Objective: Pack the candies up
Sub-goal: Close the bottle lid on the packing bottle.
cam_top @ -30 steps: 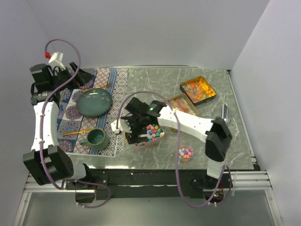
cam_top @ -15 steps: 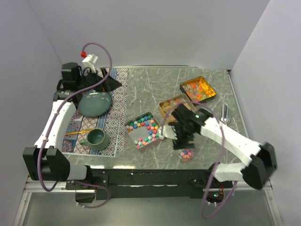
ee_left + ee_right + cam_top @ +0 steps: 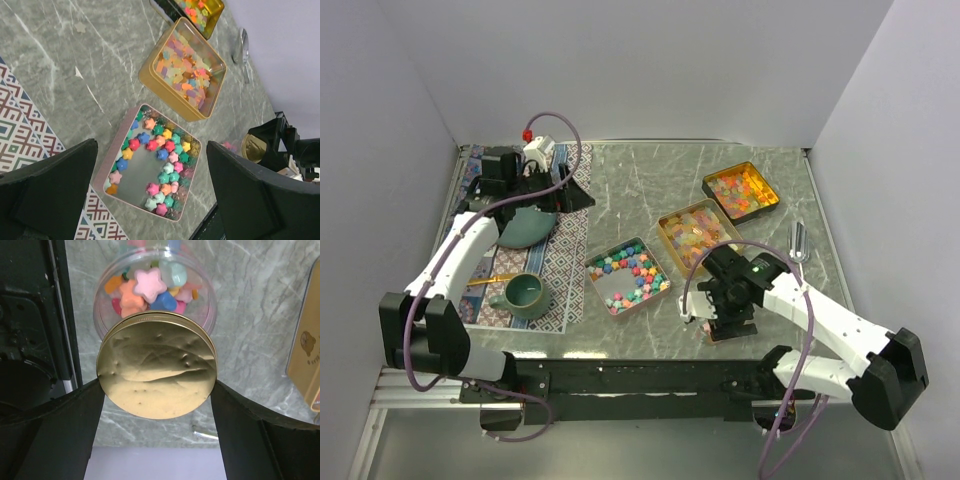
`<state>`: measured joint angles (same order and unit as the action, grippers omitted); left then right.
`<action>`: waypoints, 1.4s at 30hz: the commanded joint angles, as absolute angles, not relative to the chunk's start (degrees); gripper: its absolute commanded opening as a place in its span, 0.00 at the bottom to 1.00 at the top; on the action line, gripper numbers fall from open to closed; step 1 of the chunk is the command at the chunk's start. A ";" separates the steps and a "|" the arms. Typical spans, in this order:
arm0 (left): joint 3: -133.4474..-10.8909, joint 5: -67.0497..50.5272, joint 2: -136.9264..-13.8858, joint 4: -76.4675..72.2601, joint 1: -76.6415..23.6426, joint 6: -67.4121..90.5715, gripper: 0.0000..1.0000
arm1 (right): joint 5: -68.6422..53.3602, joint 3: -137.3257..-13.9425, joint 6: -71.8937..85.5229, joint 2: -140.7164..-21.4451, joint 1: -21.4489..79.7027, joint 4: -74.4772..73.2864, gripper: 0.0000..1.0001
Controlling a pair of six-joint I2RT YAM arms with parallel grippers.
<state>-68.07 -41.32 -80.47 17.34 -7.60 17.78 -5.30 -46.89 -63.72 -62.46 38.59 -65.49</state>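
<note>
Pastel star candies [image 3: 630, 272] lie in an open pink tin [image 3: 613, 291], which also shows in the left wrist view [image 3: 134, 176]. Gummy candies [image 3: 186, 70] fill a gold tin [image 3: 667, 222]. A third gold tin [image 3: 767, 186] holds mixed candies. My right gripper [image 3: 720, 308] is shut on a round gold lid [image 3: 157, 365], held just above a small clear jar [image 3: 155, 285] of star candies near the table's front edge. In the top view the gripper hides the jar. My left gripper [image 3: 567, 190] is open and empty, high over the mat's far right edge, its fingers [image 3: 55, 190] framing the pink tin.
A patterned placemat [image 3: 560, 262] on the left carries a teal plate [image 3: 525, 230], a teal mug [image 3: 525, 292] and a gold utensil [image 3: 485, 279]. A metal utensil [image 3: 798, 240] lies by the right edge and also shows in the left wrist view [image 3: 243, 39].
My right arm has swung from over the pink tin to the jar at the front edge. My left arm has moved right from the back left corner to over the plate.
</note>
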 commanded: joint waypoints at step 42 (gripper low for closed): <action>-65.57 -41.13 -78.57 15.91 -8.35 16.88 0.97 | -9.32 -48.25 -59.15 -68.55 45.44 -65.56 0.80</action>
